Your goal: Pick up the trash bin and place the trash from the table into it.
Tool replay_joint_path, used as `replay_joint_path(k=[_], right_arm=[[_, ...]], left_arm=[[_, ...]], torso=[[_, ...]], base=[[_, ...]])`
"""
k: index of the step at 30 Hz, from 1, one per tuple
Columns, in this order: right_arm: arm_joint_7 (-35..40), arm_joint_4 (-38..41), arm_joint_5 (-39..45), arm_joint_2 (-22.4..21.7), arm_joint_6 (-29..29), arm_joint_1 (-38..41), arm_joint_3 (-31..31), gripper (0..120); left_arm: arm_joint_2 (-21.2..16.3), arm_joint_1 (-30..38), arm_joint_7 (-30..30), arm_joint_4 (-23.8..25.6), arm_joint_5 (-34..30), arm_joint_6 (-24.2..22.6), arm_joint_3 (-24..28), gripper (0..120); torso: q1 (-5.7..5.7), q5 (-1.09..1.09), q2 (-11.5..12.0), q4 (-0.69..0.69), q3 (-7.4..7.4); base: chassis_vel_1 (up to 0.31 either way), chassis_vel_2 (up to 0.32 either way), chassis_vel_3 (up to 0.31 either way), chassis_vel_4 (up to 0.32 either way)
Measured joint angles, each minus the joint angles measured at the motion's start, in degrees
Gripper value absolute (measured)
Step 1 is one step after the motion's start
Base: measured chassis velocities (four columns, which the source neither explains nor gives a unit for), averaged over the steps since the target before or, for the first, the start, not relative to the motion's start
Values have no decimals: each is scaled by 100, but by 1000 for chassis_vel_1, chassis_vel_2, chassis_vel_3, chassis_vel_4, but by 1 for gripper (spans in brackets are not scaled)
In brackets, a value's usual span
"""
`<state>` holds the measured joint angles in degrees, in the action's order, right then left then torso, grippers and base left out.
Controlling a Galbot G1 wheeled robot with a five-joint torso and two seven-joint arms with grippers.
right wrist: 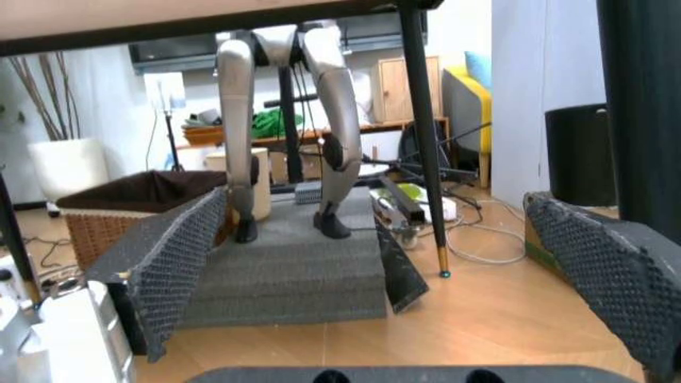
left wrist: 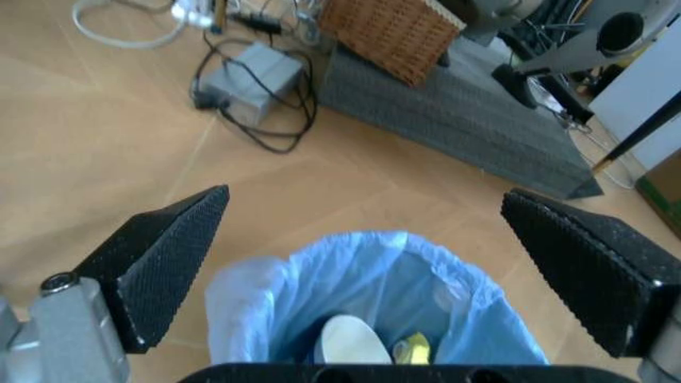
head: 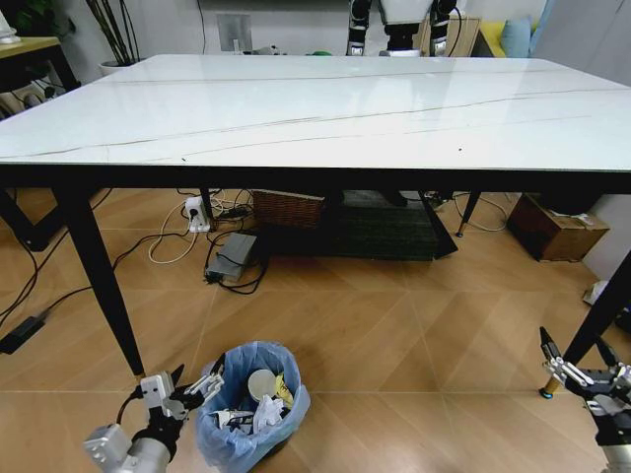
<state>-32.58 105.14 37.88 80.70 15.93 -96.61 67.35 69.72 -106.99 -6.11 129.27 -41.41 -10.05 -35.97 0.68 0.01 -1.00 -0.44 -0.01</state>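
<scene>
Left wrist: trash bin between spread jaws.

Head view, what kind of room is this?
Probably a robotics lab or office: a humanoid robot's legs stand on a mat, cables and a power strip trail under the marble table, and a lined trash bin sits on the wood floor.

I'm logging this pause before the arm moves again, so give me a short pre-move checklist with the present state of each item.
1. Left gripper open: ok, fingers spread wide, holding nothing.
2. Left gripper lined up with the trash bin: ok, it sits at the bin's rim, on the robot's left of it.
3. Bin upright on the floor: ok, blue bag liner folded over the rim.
4. Trash in the bin: ok, paper cup and crumpled papers lie inside.
5. Table top: ok, bare marble.
6. Right gripper out of the way: ok, open, low by the table leg.
</scene>
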Motion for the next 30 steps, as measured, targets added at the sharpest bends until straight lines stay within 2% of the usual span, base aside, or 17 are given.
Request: replay_joint_path(k=[14,21,30], right_arm=[[349,237,160,145,-78,-68,-35,100],[475,158,-386,-72,3,-431,-86,100],[874,237,-394,-220,17,-727,-266,100]], left_arm=[[-72,-148,-133,408,523,129,-181,100],[-132,-345,-60,564,969,199,-203,100],[-122,-433,85,562,1267,367,-111,100]], torso=[[0,-1,0,0,0],[0,-1,0,0,0],[0,-1,0,0,0]], base=[[0,0,0,0],[0,0,0,0],[0,0,0,0]])
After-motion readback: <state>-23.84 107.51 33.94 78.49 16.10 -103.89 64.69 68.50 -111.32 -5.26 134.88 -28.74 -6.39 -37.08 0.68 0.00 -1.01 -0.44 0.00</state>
